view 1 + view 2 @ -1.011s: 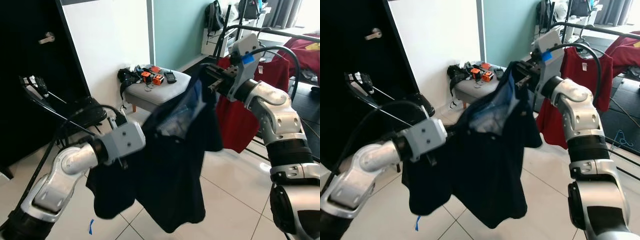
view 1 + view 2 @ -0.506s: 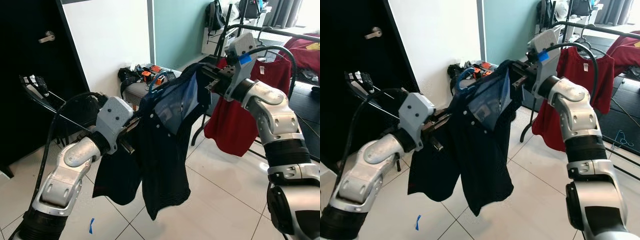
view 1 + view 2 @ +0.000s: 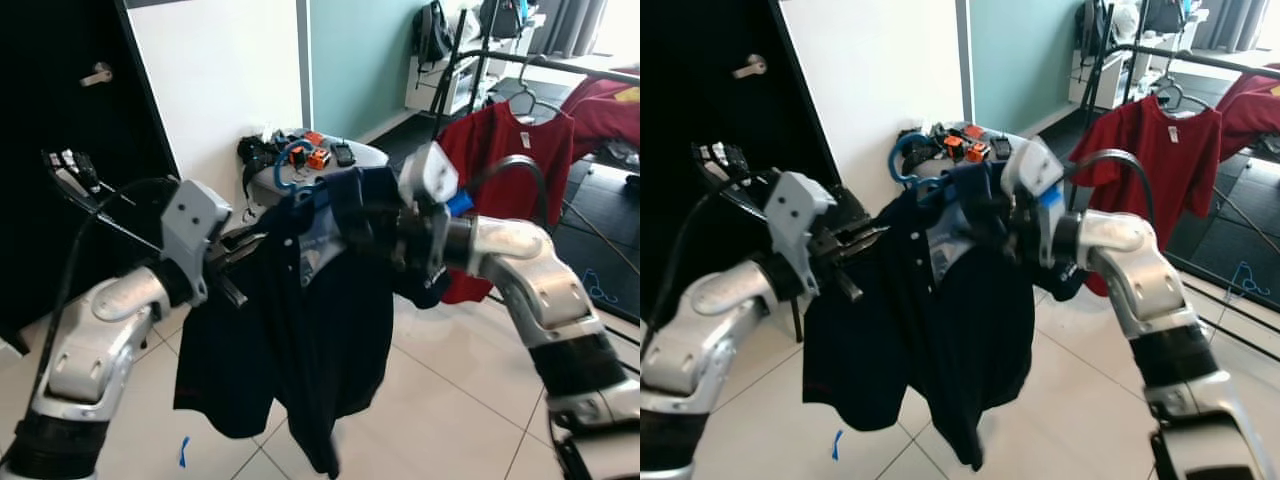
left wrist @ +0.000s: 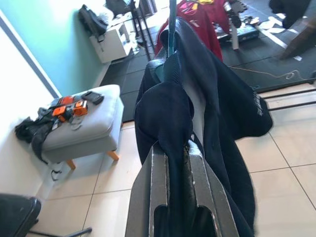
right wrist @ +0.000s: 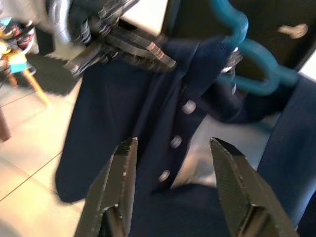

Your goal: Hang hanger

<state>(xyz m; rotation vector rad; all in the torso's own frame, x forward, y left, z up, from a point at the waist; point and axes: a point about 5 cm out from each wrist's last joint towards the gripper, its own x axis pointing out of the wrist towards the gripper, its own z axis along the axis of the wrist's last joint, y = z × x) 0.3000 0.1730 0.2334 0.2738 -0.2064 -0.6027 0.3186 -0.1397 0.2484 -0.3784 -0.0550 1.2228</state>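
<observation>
A navy button shirt (image 3: 330, 330) hangs on a teal hanger, whose hook (image 3: 284, 165) sticks up above the collar. My left gripper (image 3: 238, 264) is shut on the shirt's shoulder fabric (image 4: 168, 113) and holds it up at chest height. My right gripper (image 5: 173, 145) is open, close in front of the button placket (image 5: 175, 142) just below the collar. The teal hanger (image 5: 247, 49) curves across beyond it. In the eye views the right gripper's fingers are free in front of the shirt beside the collar. A black clothes rack (image 3: 560, 65) stands at the back right.
A red shirt (image 3: 510, 140) hangs on the rack behind my right arm. A grey stool (image 3: 355, 155) with small gadgets stands by the white wall. A black door (image 3: 60, 120) and a black folding stand (image 3: 75, 175) are on the left. Tiled floor lies below.
My right arm has swung down and to the left, from the shirt's far shoulder to the collar front. The shirt now hangs straighter from my left gripper.
</observation>
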